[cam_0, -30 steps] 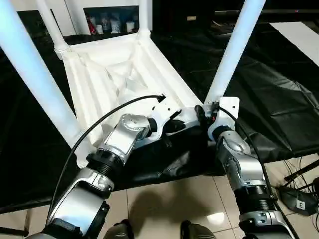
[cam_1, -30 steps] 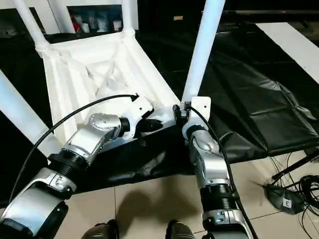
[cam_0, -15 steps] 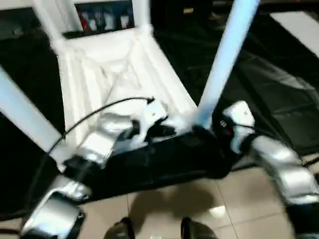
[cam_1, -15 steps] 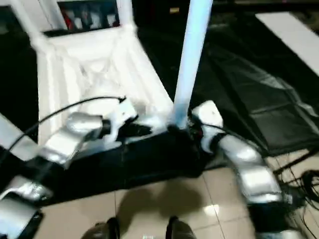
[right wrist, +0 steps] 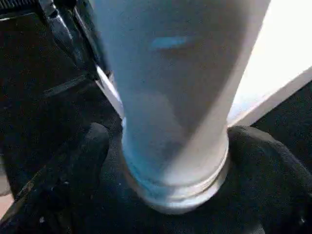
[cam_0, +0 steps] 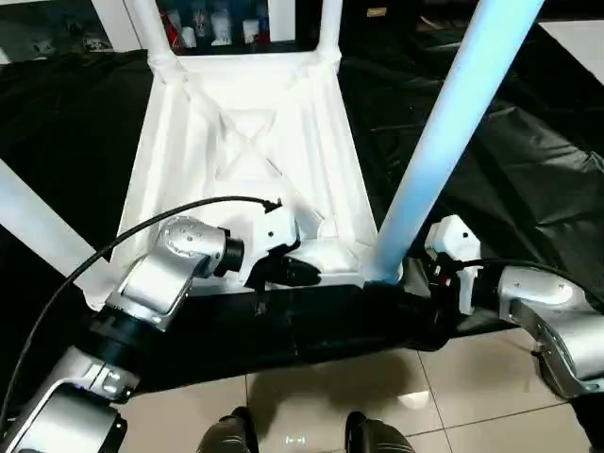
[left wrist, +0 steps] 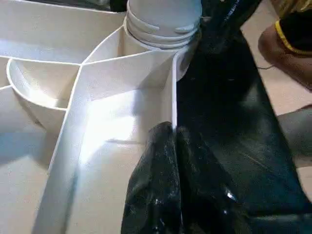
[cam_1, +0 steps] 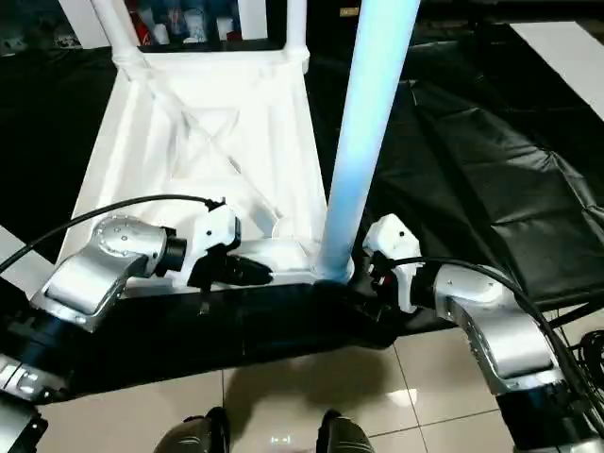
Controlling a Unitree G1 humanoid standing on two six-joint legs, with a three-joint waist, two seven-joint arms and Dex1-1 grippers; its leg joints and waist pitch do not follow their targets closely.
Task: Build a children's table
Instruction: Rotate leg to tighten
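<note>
The top (cam_0: pixel 241 160) lies upside down on a black sheet (cam_0: pixel 528 189) covering the surface, ribs up, with legs rising from its corner sockets. The left gripper (left wrist: pixel 168 146) has its jaws closed on the top's near rim wall, probably to keep it from shifting. The right gripper (right wrist: pixel 161 161) stands with jaws wide apart on either side of the near right leg (cam_0: pixel 444 142), just above its socket collar, not clamped on it; this looks like a position for seating or checking that leg. The sheet is wrinkled and hangs over the near edge above a pale tiled floor (cam_0: pixel 311 396). Cables (cam_1: pixel 590 344) lie at the right, and shelves with small items (cam_0: pixel 203 24) stand behind.
</note>
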